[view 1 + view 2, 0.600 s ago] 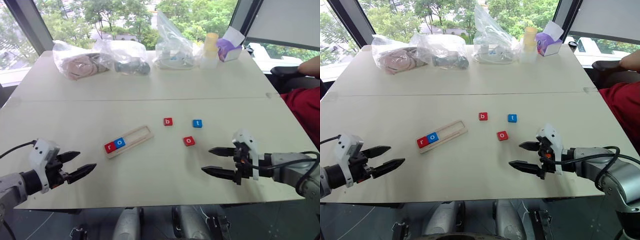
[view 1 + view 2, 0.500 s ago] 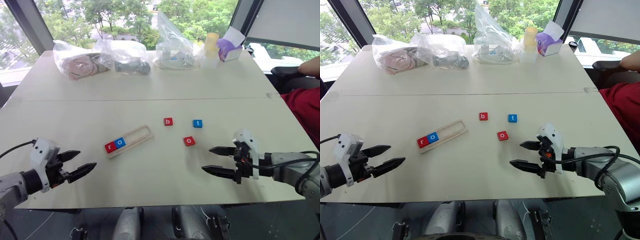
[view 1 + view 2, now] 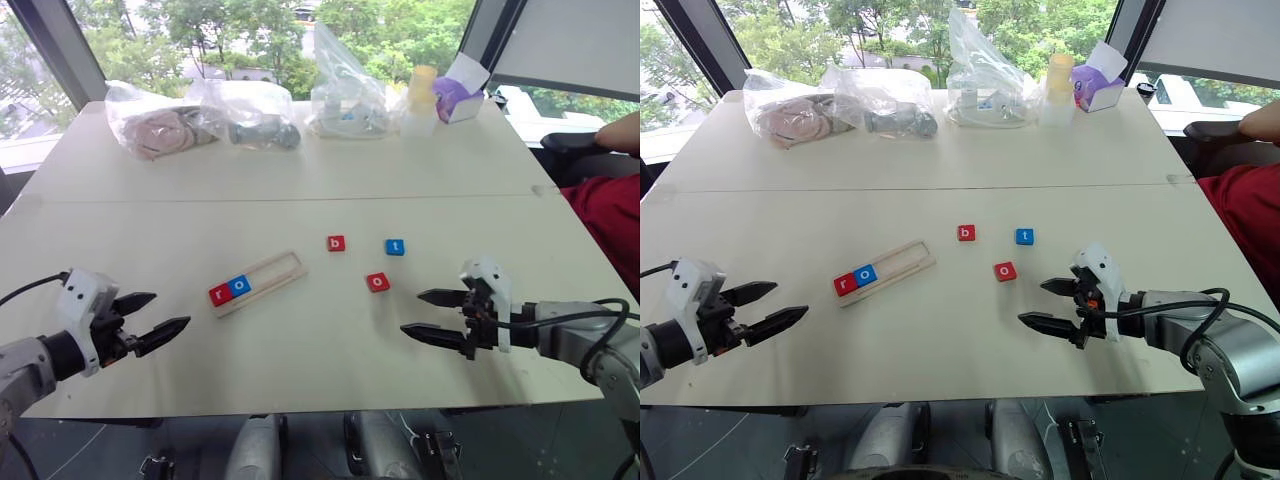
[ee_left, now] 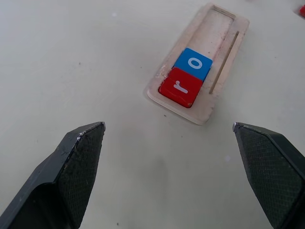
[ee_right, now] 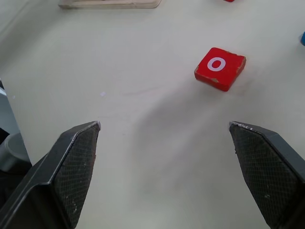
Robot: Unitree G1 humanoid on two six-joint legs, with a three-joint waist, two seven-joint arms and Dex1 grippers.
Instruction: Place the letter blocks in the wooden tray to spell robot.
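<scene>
Lying flat on the pale table (image 3: pixel 300 330) beyond the long pale wooden tray (image 3: pixel 257 283), the small red square "b" block (image 3: pixel 336 243), judged light, rigid and smooth-faced, is best pinched across opposite edges, while the left gripper (image 3: pixel 157 320) and right gripper (image 3: pixel 428 315) are seen wide open and empty.

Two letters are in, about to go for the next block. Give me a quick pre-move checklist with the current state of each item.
1. Wooden tray holds the red r block and blue o block side by side at its near end: ok.
2. Remaining tray slots free: ok.
3. Red b block, next in the word, lies loose on the table, letter up: ok.
4. Right gripper open, holding nothing: ok.
5. Left gripper open, holding nothing, clear of the tray: ok.
6. Path to b: the red o block lies between the right gripper and b; the blue t block sits beside b: not ok, steer around.
</scene>
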